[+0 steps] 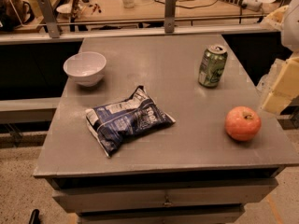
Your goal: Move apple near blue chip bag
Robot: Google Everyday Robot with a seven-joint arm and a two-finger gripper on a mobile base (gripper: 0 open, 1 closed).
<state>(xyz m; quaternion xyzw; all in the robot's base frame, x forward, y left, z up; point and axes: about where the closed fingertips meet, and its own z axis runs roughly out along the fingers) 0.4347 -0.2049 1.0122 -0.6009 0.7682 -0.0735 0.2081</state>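
- Apple [243,123] rests on table [163,69] right side, well apart from blue chip bag [127,119] at centre
- Gripper [281,90] sits at right edge, near apple; it is open

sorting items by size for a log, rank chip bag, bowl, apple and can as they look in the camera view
1. blue chip bag
2. white bowl
3. apple and green can: alike, and the apple is nearer the camera, so unranked

End effector: right edge, apart from the apple.
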